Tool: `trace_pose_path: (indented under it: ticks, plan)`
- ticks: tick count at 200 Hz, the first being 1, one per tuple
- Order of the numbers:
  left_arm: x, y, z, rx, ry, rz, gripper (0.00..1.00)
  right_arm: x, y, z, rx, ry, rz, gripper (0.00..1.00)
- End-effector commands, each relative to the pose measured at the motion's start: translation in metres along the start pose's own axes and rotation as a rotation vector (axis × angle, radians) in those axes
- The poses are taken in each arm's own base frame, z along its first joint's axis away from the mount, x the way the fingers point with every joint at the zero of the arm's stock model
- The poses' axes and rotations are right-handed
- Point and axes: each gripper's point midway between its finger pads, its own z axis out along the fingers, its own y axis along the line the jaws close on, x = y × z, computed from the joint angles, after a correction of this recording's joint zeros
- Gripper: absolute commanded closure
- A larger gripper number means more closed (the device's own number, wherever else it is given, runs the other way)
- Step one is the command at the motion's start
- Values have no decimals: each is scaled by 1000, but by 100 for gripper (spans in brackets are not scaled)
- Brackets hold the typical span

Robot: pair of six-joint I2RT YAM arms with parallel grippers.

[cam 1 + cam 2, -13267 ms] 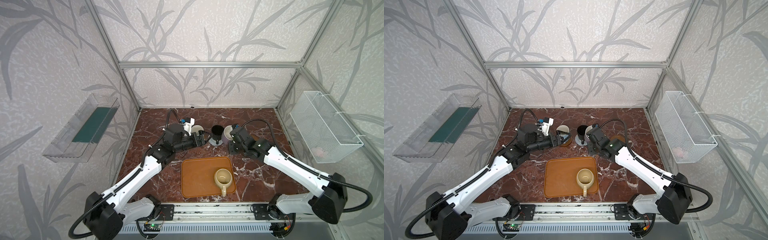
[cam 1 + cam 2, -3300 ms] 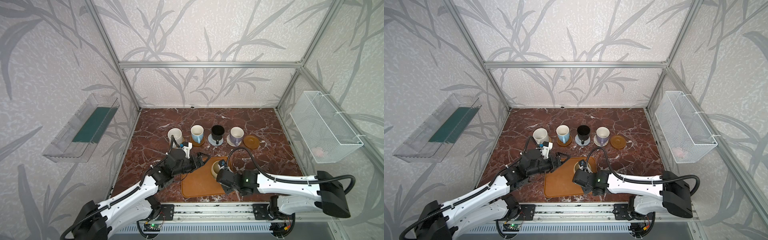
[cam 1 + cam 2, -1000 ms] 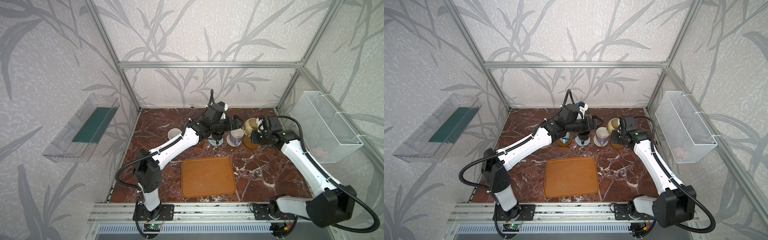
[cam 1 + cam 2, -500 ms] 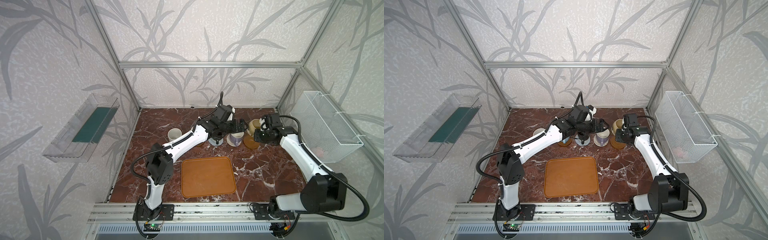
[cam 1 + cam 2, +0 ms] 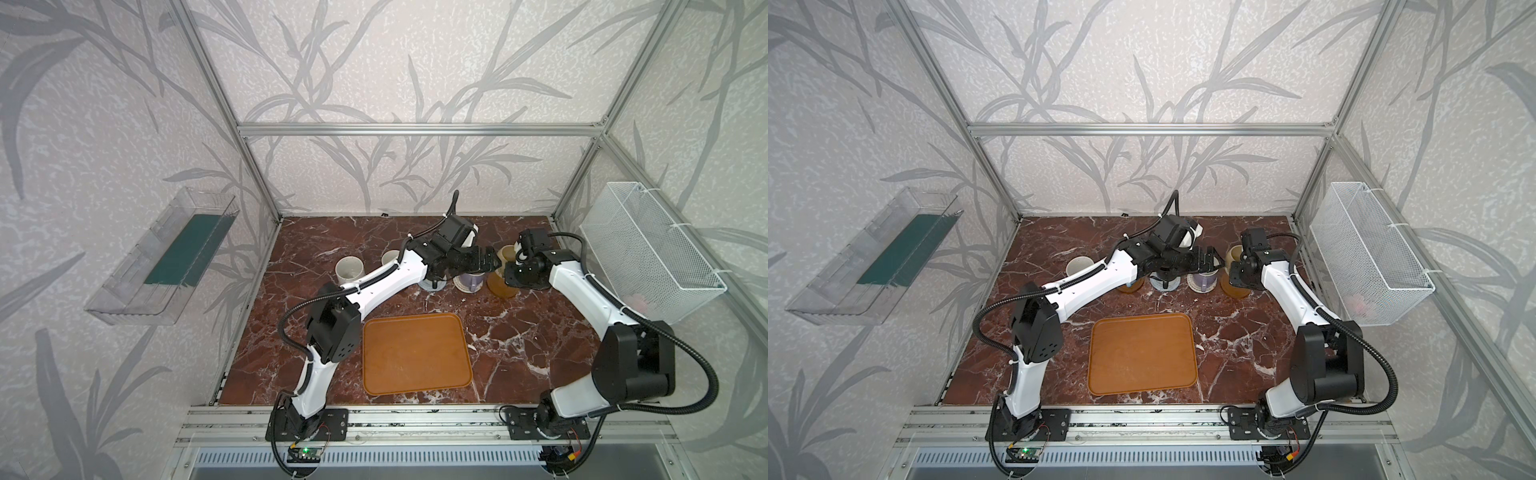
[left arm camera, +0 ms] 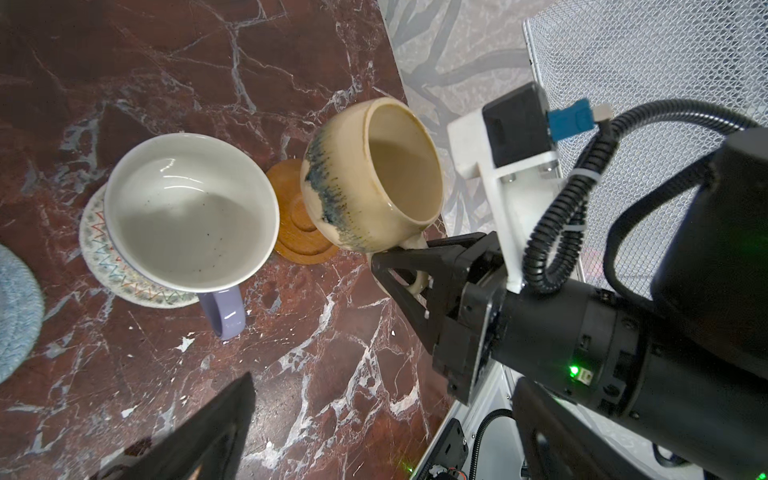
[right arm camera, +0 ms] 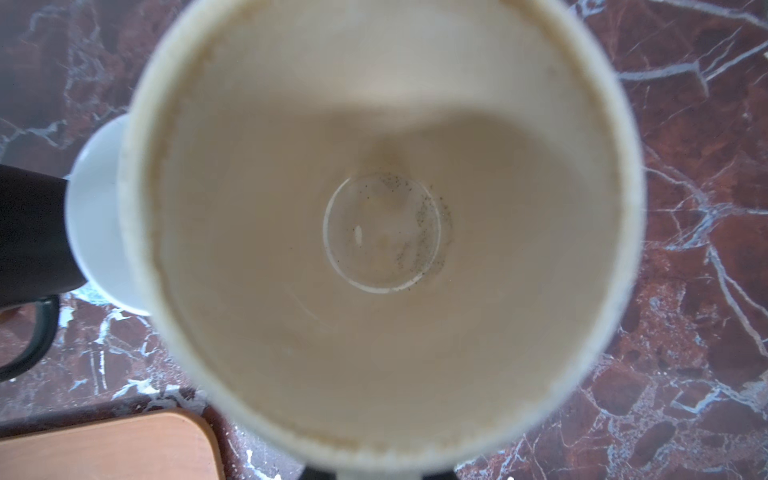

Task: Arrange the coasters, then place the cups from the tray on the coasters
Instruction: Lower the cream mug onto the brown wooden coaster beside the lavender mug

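**Cream-yellow cup** (image 6: 370, 178): hangs tilted above the smooth brown coaster (image 6: 299, 232), towards the far right corner of the desk (image 5: 311, 257). It is not yet seated. The grip is on the handle, which leaves the base free to go down.

**Right gripper** (image 6: 409, 270): clamped on that handle.

**Left gripper** (image 5: 490, 261): jaws wide apart and holding nothing. It reaches across the row to just beside the carried cup, probably to steady it.

**Lavender cup** (image 6: 191, 212): upright on the patterned cream-beige coaster (image 6: 124, 270), next to the brown one, with its handle towards the front edge.

**Grey-blue coaster** (image 5: 430, 286): next along the row. The left arm covers what stands on it.

**Light blue cup** (image 5: 388, 257) and **white cup** (image 5: 348, 268): at the left end of the row, with their coasters mostly hidden.

**Tray** (image 5: 415, 353): by the middle of the front edge, with no cup on it.

**Outstanding:** level the last cup and lower it centred on its coaster. If it is released while tilted it may tip.
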Motion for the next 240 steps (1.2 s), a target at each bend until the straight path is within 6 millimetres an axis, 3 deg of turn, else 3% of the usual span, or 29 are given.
trace_pose_path:
  ticks: [1, 79, 130, 240]
  plan:
    - [-4, -4, -1, 0, -19, 6, 1, -27, 0, -8, 2, -99, -3, 100]
    - [-4, 3, 10, -5, -14, -27, 1, -15, -8, 22, 32, -25, -7, 100]
    - [-2, 5, 7, -6, -21, -25, 2, -9, -8, 37, 27, 19, -8, 100]
    - [-3, 2, 4, 8, -30, -34, 2, 6, -14, 48, 46, 62, -16, 100]
